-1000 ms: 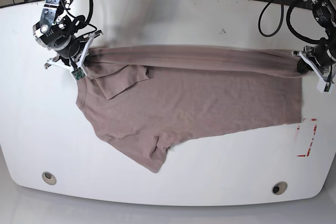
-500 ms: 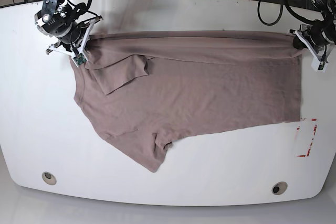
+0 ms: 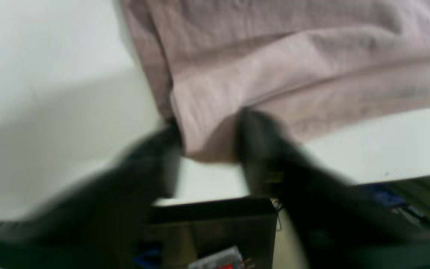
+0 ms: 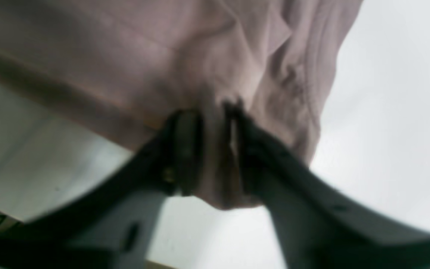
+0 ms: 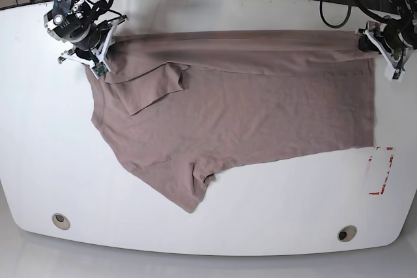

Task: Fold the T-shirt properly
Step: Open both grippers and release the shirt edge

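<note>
Left end effector (image 3: 207,149) fills the lower half of the left wrist view, its two dark fingers pinched on a corner of the T-shirt (image 3: 293,63), which spreads across the upper part of the frame over the white desk (image 3: 50,74). The picture is blurred, which suggests the arm is moving.

In the right wrist view the right end effector (image 4: 215,145) sits at centre, closed narrowly on a bunched fold of the mauve cloth; the fabric hangs and wrinkles toward the upper right of the frame.

In the base view the left end effector (image 5: 370,42) is at the upper right and the right end effector (image 5: 103,47) at the upper left, each holding one end of the shirt's top edge. Compared with a second ago, both have travelled toward the top of the frame, dragging that folded edge with them, so the doubled band along the top now lies higher and straighter. The lower sleeve (image 5: 189,190) stays put near bottom centre. This looks like a stretch-and-smooth step; the real folds are still to come.
</note>
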